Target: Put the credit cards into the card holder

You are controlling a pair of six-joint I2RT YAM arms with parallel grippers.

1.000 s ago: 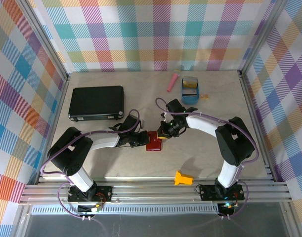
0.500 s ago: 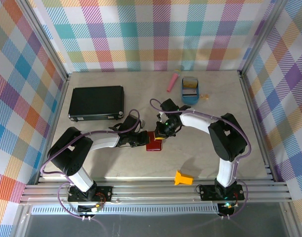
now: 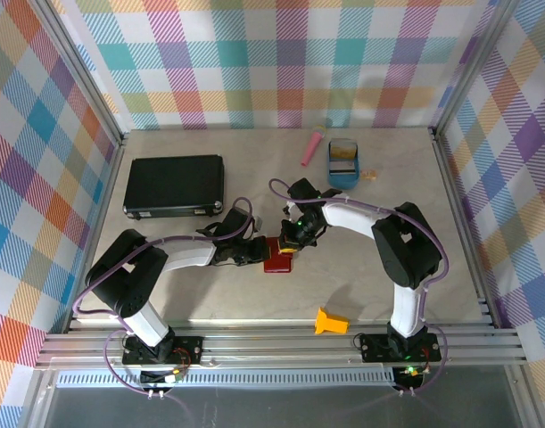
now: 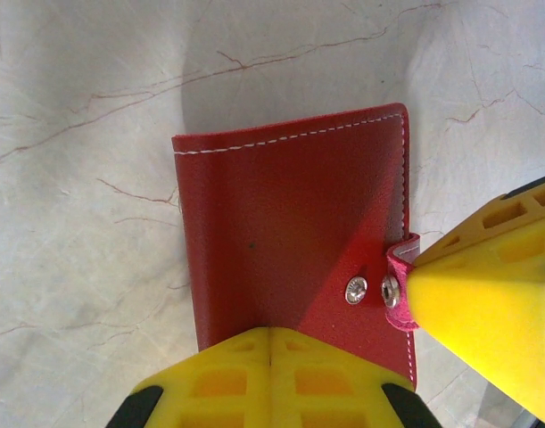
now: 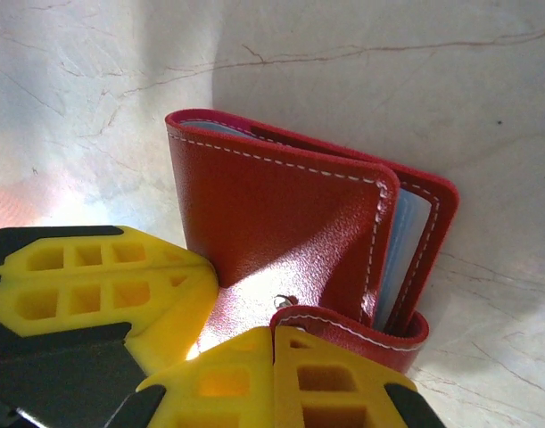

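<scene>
Swung inward since a second ago, the right arm [image 3: 392,232] has its elbow nearer the middle of the table [image 3: 210,299], and its tip has edged left; the left arm [image 3: 183,254] and the wallet lie as they did. A large black case [image 3: 174,185] lies flat at the far left, well apart from the work.

The left gripper [image 4: 270,337] is fully closed, its two yellow fingers pressed together with nothing between them, their tips resting on the near edge of the card holder [image 4: 285,223]. The right gripper [image 5: 274,343] is likewise closed tight. Its tip touches the closing tab [image 4: 399,290] beside the two metal snaps, and whether the tab is pinched or only pushed is hard to make out.

The card holder lies folded at the table's centre between the two grippers, red cover up and partly hidden beneath them. Its side gapes slightly and shows grey-blue pockets [image 5: 406,234]; their contents cannot be seen.

A blue tray [image 3: 344,182] stands at the far right, with a gold-tan credit card [image 3: 342,158] upright in it. A pink stick [image 3: 311,149] lies just beside the tray, and a small yellow piece [image 3: 330,321] sits near the front rail
</scene>
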